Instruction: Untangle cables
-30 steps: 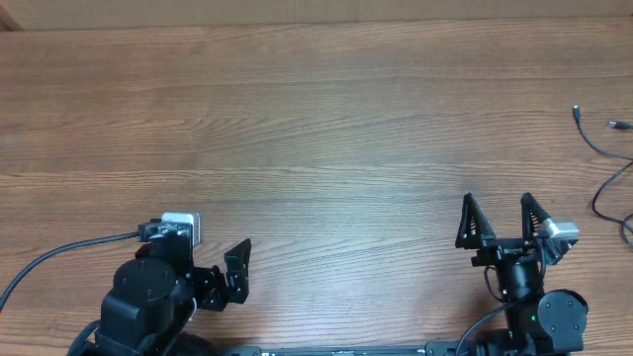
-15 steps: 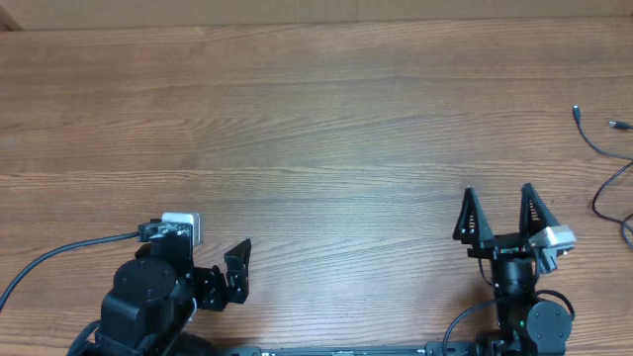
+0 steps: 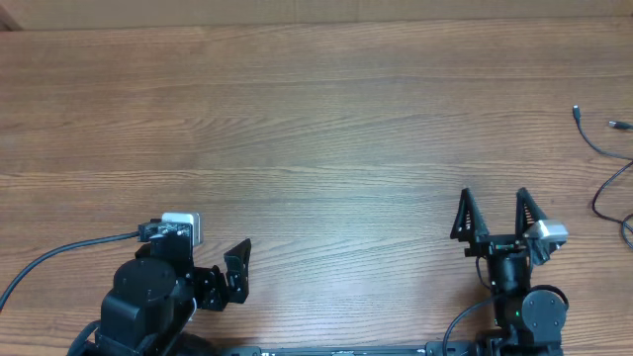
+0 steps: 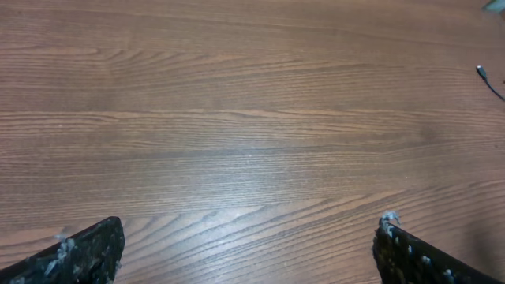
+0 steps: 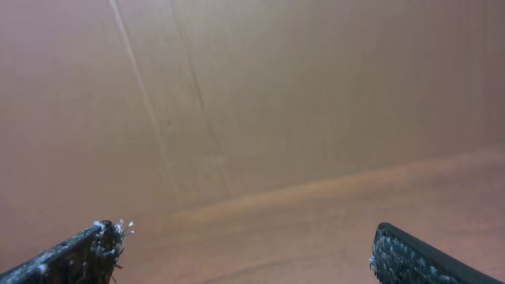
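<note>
— What is closest to us?

— The two black robot grabbers, at the near edge of the brown wooden table point(image 3: 316, 109). Start at the right gripper point(image 3: 493, 203). Its two pointy fingers stand wide apart and point away from us. Nothing is between them. Its own camera shows the same thing point(image 5: 246, 230): two black tips far apart with only air in the middle.

— And the other one?

— The left gripper point(image 3: 235, 269) is far off to the left of the right gripper and a bit nearer to us. It is turned to the side. In its own camera point(image 4: 246, 237) the fingers are spread wide too, and they hold nothing. A thick black cord point(image 3: 59, 252) runs from that arm off to the left.

— Where are the cables?

— The thin black bendy cables point(image 3: 596, 146) lie flat on the wood, well to the right of the right gripper and farther back. No gripper touches them.

— How do they look?

— They look like skinny strings. Two small plug ends lie near each other but not touching, and one looks greyish. From there the cords curve in loose bends and run off the right side of the picture. The left wrist camera sees just one little end point(image 4: 483, 73), far away.
</note>
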